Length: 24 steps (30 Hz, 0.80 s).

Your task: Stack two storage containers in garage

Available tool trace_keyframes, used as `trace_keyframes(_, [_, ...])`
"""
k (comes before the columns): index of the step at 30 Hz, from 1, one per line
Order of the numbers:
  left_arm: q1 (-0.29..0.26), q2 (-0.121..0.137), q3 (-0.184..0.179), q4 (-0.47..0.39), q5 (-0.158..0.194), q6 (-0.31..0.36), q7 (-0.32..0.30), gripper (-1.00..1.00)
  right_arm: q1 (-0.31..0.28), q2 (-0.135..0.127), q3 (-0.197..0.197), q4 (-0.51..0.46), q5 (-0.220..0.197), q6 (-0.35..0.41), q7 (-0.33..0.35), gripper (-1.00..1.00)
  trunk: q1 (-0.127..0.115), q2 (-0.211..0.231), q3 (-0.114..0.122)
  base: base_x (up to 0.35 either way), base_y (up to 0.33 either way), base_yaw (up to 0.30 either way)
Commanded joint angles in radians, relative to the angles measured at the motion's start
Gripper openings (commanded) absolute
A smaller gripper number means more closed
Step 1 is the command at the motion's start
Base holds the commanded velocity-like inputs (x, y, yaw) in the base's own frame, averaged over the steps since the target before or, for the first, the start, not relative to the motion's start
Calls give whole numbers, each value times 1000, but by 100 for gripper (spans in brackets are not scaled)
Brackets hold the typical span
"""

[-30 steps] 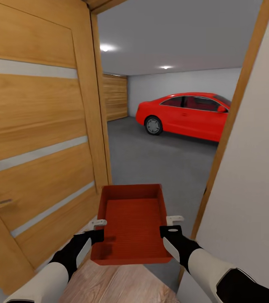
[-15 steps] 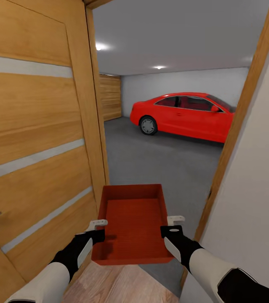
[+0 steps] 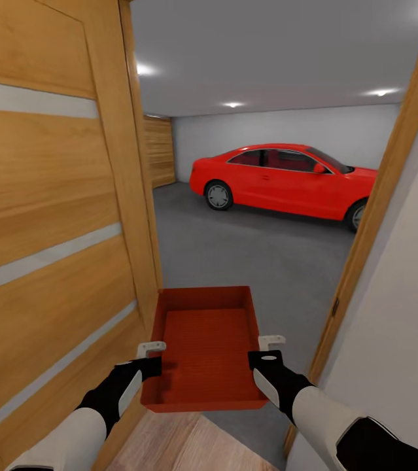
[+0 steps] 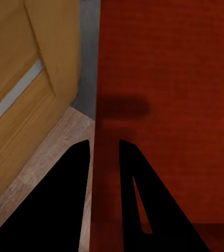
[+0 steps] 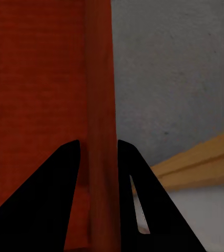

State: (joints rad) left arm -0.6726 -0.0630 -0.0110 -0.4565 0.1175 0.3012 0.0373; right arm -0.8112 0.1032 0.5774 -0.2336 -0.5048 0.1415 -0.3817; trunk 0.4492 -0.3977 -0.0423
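Observation:
I carry one orange-red storage container [image 3: 205, 347] in front of me, held level in the doorway. My left gripper [image 3: 151, 350] is shut on its left wall, and my right gripper [image 3: 270, 348] is shut on its right wall. In the left wrist view the black fingers [image 4: 70, 199] straddle the thin container [image 4: 164, 105] wall. The right wrist view shows the same grip on the container [image 5: 99, 105] wall, with the fingers [image 5: 54, 194] on either side. Ahead lies the garage with its dark grey floor [image 3: 248, 252].
An open wooden plank door [image 3: 52, 216] stands close on my left. The wooden door frame [image 3: 379, 216] and a white wall [image 3: 398, 340] are close on my right. A red car [image 3: 280, 178] is parked at the back of the garage. Light wood planks [image 3: 176, 448] lie underfoot.
The camera has moved forward through the doorway: the door has slid left, the frame right, and more of the car shows. The container stays held the same way.

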Motion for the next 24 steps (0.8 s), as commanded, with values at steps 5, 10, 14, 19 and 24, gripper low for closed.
trace_keyframes(5, [-1,-11,16,-67,-16,7,36,-100,0,1,4,2,-9,9,-43,-100,1,-2,-2,97,13,-242])
trace_keyframes(10, [-1,-11,16,-67,-16,7,36,-100,0,1,4,2,-9,9,-43,-100,1,-2,-2,94,1,-242])
trace_keyframes(14, [-1,-11,16,-67,-16,7,36,-100,0,1,4,2,-9,9,-42,-100,1,-2,-2,94,0,-242])
trace_keyframes(19, [-1,-11,16,-67,-16,7,36,-100,0,1,4,2,-9,8,-42,-100,1,-2,-2,96,9,-172])
trace_keyframes(24, [-1,-11,16,-67,-16,7,36,-100,0,1,4,2,-9,7,-42,-100,1,-2,-2,160,140,-11])
